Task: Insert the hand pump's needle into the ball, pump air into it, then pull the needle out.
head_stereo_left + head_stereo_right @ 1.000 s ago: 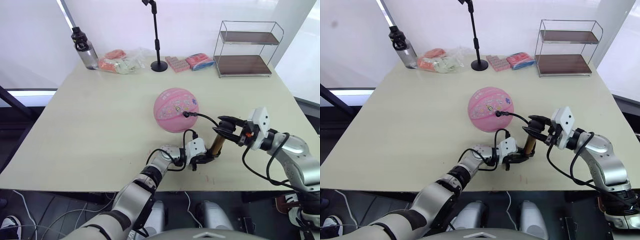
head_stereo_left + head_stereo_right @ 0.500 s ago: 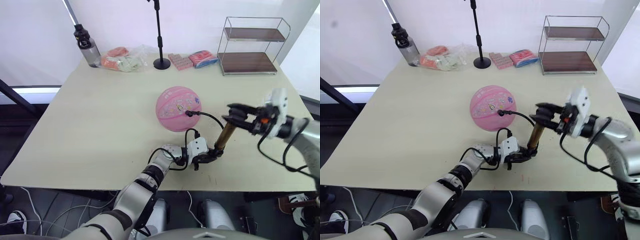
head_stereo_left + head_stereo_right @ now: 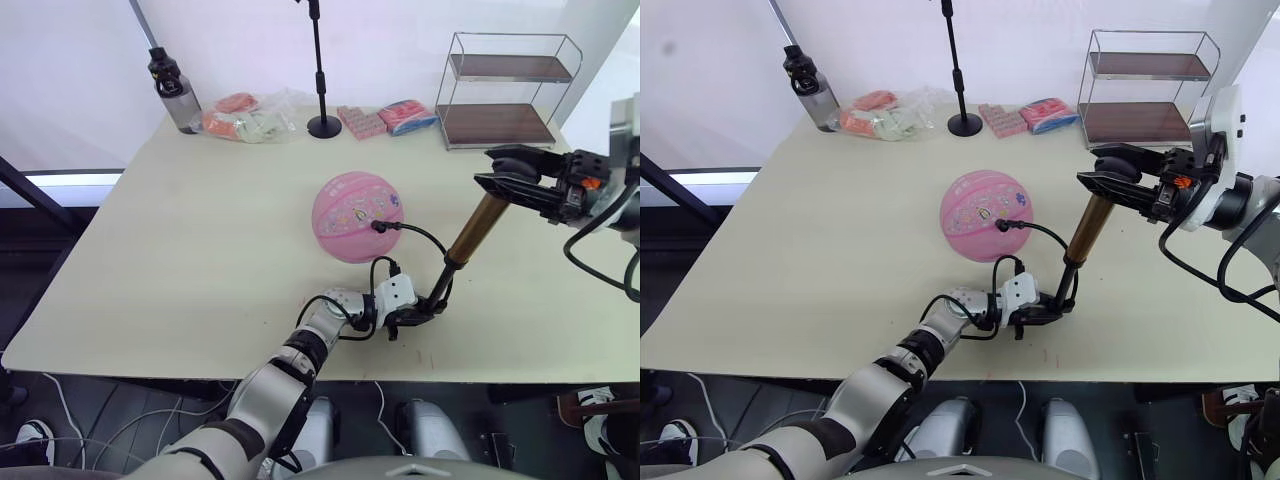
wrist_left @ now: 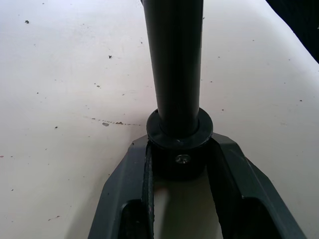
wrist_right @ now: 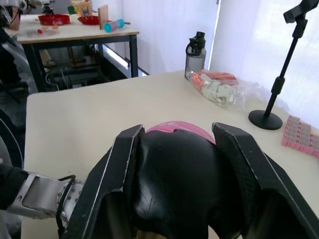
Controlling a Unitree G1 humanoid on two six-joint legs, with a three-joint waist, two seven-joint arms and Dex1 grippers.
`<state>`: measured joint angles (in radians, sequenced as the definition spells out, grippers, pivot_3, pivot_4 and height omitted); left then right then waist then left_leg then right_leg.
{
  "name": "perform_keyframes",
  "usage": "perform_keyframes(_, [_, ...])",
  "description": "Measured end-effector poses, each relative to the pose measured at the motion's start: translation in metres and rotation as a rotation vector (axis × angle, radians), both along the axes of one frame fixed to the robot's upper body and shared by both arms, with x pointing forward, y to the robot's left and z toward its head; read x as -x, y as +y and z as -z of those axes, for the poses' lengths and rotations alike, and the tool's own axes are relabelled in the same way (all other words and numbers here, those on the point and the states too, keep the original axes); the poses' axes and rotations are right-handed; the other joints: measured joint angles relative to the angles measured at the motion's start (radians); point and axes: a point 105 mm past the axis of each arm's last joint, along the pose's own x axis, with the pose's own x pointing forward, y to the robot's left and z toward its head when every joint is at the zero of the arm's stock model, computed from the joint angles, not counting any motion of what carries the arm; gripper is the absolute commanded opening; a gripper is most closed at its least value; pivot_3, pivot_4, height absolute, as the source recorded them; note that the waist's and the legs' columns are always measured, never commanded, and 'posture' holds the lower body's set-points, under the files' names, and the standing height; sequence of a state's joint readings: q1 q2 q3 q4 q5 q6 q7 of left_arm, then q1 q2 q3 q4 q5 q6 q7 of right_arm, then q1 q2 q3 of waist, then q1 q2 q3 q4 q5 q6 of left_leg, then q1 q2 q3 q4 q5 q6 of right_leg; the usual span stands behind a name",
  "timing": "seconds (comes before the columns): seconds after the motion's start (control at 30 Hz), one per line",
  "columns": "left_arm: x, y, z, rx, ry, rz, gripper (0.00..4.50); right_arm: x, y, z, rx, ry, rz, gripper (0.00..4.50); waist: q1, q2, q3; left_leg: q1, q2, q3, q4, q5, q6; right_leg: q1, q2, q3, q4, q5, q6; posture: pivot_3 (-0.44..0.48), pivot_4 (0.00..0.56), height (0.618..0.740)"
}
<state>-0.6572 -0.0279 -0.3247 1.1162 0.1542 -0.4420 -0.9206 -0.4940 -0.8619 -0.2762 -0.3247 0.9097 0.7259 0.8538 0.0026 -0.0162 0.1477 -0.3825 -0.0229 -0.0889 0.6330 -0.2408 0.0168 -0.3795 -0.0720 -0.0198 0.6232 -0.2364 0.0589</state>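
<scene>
The ball is seated on the table, near its middle and slightly toward the near edge. The needle is observed at the ball's near-right face, at the valve; the pin itself is too small to be made out, only the black fitting against the rubber. From that fitting the thin black hose loops down to the base of the hand pump.

The hand pump is found just right of the ball, apart from it and joined to it by the hose alone. It stands tilted, its lower end on the table near the front edge and its upper end leaning up and to the right. A slim black section is exposed below the gold-bronze cylinder.

The left gripper is closed on the pump's black base cap; in the left wrist view both fingers are seen pressed against the collar at either side. The right gripper is clamped around the black handle at the pump's raised top end, with the handle seated between the two fingers.

At the far edge of the table a water bottle, a microphone stand, pink packets and a wire shelf are noted, well apart from the ball.
</scene>
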Motion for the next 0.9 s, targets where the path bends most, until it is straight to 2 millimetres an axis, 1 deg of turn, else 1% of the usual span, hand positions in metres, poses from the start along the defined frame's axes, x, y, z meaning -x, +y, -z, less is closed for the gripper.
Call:
perform_keyframes(0.17, [0.000, 0.000, 0.000, -0.001, 0.000, 0.001, 1.02, 0.000, -0.002, 0.005, 0.018, -0.028, 0.014, 1.67, 0.000, 0.000, 0.000, 0.000, 0.000, 0.000, 0.000, 0.000, 0.000, 0.000, 0.000, 0.000, 0.000, 0.000, 0.000, 0.000, 0.150, 0.740])
perform_keyframes(0.27, [0.001, 0.001, 0.002, -0.004, 0.003, -0.002, 1.02, 0.000, -0.002, 0.024, 0.053, -0.032, 0.014, 1.67, -0.001, -0.004, -0.004, 0.001, 0.000, 0.000, 0.000, 0.000, 0.000, 0.001, 0.001, 0.000, 0.000, 0.000, 0.000, 0.000, 0.150, 0.740])
perform_keyframes(0.4, [0.001, 0.003, 0.004, -0.013, 0.003, -0.010, 1.02, -0.002, 0.006, 0.061, 0.087, -0.014, 0.007, 1.67, -0.006, -0.009, -0.009, 0.002, 0.001, 0.000, 0.000, -0.001, -0.001, 0.001, 0.001, 0.000, 0.000, 0.000, 0.000, 0.000, 0.150, 0.740])
perform_keyframes(0.53, [0.001, 0.004, 0.006, -0.016, 0.006, -0.013, 1.02, -0.002, 0.013, 0.086, 0.116, 0.000, -0.008, 1.67, -0.009, -0.011, -0.013, 0.003, 0.001, 0.000, 0.000, -0.001, -0.001, 0.001, 0.000, 0.000, 0.000, 0.000, 0.000, 0.000, 0.150, 0.740])
perform_keyframes(0.6, [0.001, 0.005, 0.007, -0.020, 0.008, -0.016, 1.02, -0.005, 0.019, 0.108, 0.109, 0.018, 0.004, 1.67, -0.011, -0.014, -0.017, 0.003, 0.002, -0.001, 0.000, -0.001, -0.001, 0.001, 0.001, 0.000, 0.000, 0.000, 0.000, 0.000, 0.150, 0.740])
perform_keyframes(0.63, [0.001, 0.006, 0.007, -0.020, 0.009, -0.017, 1.02, -0.006, 0.020, 0.113, 0.107, 0.022, 0.009, 1.67, -0.011, -0.014, -0.017, 0.003, 0.002, 0.000, 0.000, -0.001, -0.001, 0.001, 0.001, 0.000, 0.000, 0.000, 0.000, 0.000, 0.150, 0.740])
perform_keyframes(0.67, [0.001, 0.006, 0.007, -0.021, 0.009, -0.019, 1.02, -0.006, 0.023, 0.126, 0.116, 0.031, 0.020, 1.67, -0.013, -0.013, -0.018, 0.003, 0.002, 0.000, 0.000, -0.001, -0.001, 0.001, 0.001, 0.000, 0.000, 0.000, 0.000, 0.000, 0.150, 0.740])
perform_keyframes(0.77, [0.001, 0.006, 0.007, -0.021, 0.011, -0.020, 1.02, -0.007, 0.025, 0.137, 0.131, 0.038, 0.027, 1.67, -0.014, -0.014, -0.020, 0.003, 0.002, -0.001, 0.000, -0.001, -0.001, 0.001, 0.001, 0.000, 0.000, 0.000, 0.000, 0.000, 0.150, 0.740])
perform_keyframes(0.8, [0.001, 0.006, 0.008, -0.023, 0.011, -0.020, 1.02, -0.006, 0.026, 0.144, 0.136, 0.043, 0.032, 1.67, -0.013, -0.014, -0.020, 0.003, 0.002, -0.001, 0.000, -0.001, -0.001, 0.001, 0.001, -0.001, 0.000, 0.000, -0.001, 0.000, 0.150, 0.740])
perform_keyframes(0.87, [0.001, 0.007, 0.009, -0.024, 0.012, -0.027, 1.02, -0.004, 0.030, 0.146, 0.143, 0.005, 0.022, 1.67, -0.015, -0.013, -0.022, 0.004, 0.002, 0.000, 0.000, -0.001, -0.001, 0.002, 0.001, 0.000, 0.000, 0.000, -0.001, 0.000, 0.150, 0.740])
perform_keyframes(0.9, [0.001, 0.007, 0.009, -0.025, 0.013, -0.029, 1.02, -0.004, 0.030, 0.146, 0.143, -0.001, 0.019, 1.67, -0.016, -0.014, -0.023, 0.004, 0.003, 0.000, 0.000, -0.001, -0.002, 0.002, 0.001, 0.000, 0.000, -0.002, -0.003, 0.000, 0.150, 0.740])
